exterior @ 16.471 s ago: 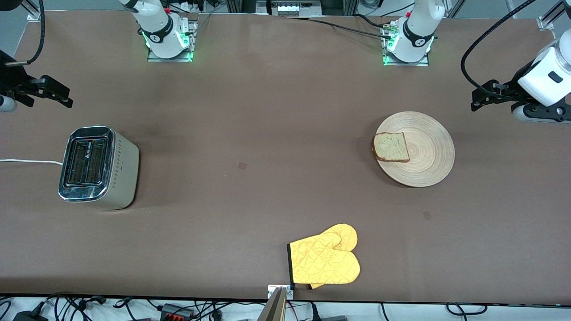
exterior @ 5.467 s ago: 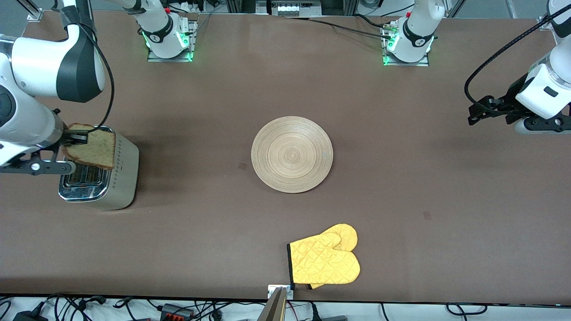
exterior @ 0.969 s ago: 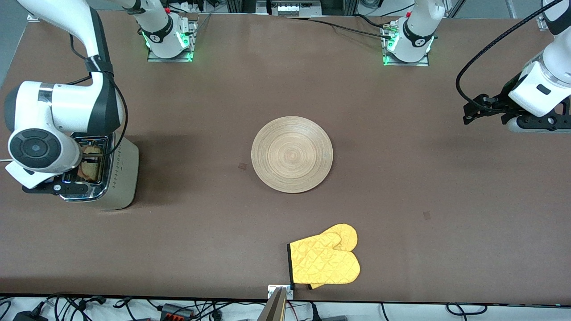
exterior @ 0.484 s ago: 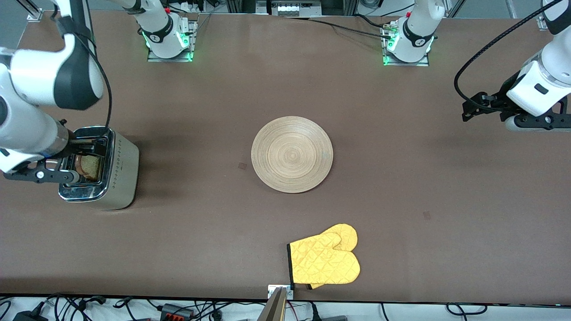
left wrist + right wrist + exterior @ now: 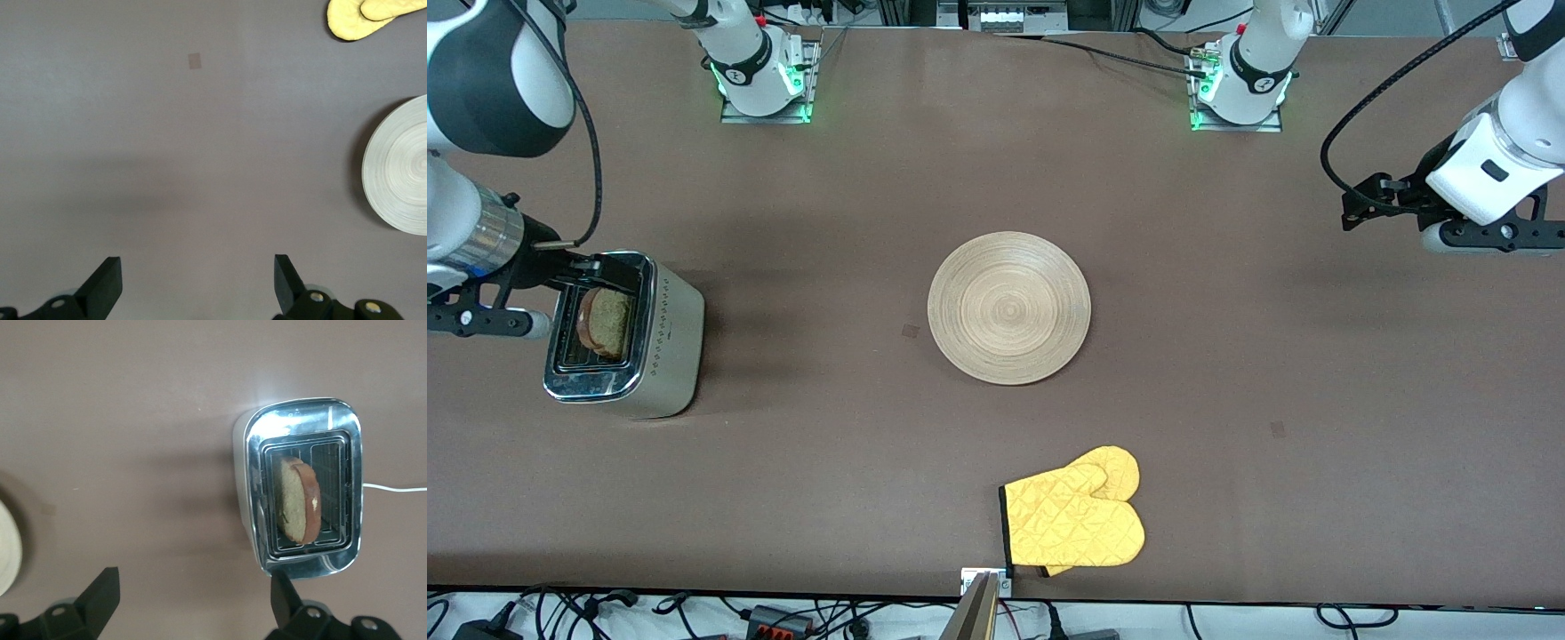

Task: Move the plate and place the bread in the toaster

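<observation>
While the brown-crusted bread stands tilted in one slot of the toaster, the right gripper hovers above, fingers apart, empty; the left gripper waits open over bare table.

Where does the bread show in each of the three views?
Front view: the bread leans in a slot of the toaster, at the right arm's end of the table.
Left wrist view: not in it.
Right wrist view: bread in the toaster's slot, seen from above.
Shared landmark: the plate.
</observation>
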### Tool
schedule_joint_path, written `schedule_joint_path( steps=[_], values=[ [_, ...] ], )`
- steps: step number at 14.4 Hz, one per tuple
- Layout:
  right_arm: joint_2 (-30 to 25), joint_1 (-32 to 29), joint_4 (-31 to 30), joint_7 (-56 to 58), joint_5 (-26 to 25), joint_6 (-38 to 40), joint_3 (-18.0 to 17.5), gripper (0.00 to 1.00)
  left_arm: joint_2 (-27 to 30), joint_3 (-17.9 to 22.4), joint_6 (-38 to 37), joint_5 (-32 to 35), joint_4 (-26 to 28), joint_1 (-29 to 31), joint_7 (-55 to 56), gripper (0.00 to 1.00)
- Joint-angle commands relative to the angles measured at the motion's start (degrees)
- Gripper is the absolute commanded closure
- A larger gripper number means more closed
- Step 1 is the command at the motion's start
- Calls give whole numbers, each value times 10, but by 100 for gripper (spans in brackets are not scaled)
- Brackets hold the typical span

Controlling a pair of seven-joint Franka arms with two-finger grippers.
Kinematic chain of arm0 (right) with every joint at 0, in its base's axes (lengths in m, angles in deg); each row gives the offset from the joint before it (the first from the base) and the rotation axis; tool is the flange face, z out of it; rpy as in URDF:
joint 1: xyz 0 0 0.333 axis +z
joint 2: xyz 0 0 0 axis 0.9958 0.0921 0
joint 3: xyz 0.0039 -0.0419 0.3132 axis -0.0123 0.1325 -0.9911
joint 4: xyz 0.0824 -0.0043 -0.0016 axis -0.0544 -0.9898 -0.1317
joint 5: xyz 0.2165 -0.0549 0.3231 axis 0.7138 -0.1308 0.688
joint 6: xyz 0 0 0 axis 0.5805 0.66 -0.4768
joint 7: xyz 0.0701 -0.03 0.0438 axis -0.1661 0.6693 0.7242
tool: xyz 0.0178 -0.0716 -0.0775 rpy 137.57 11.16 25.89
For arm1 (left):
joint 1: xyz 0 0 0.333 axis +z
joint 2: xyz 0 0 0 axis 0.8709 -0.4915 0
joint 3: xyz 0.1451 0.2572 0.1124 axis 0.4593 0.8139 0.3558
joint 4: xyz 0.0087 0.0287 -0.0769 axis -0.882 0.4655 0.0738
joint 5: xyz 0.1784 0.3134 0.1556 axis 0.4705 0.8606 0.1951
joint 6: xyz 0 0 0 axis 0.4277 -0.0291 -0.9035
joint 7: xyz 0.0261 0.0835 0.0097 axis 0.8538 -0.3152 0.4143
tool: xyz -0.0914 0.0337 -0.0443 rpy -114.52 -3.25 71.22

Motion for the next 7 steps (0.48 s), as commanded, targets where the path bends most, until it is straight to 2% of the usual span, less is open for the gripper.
schedule_joint_path(
  steps=[1,5,6,7],
  values=[
    [-7,-3,4,9,14,19,1,0,9,-18,-10,14,-3,4,6,0],
    [-11,-38,6,8,14,20,-9,0,7,-15,-4,14,-4,7,6,0],
    [-19,-52,9,8,12,16,-27,0,6,-15,-3,14,-4,7,6,0],
    [-23,-90,10,8,8,10,-70,0,7,-14,-3,14,-3,7,6,0]
  ],
)
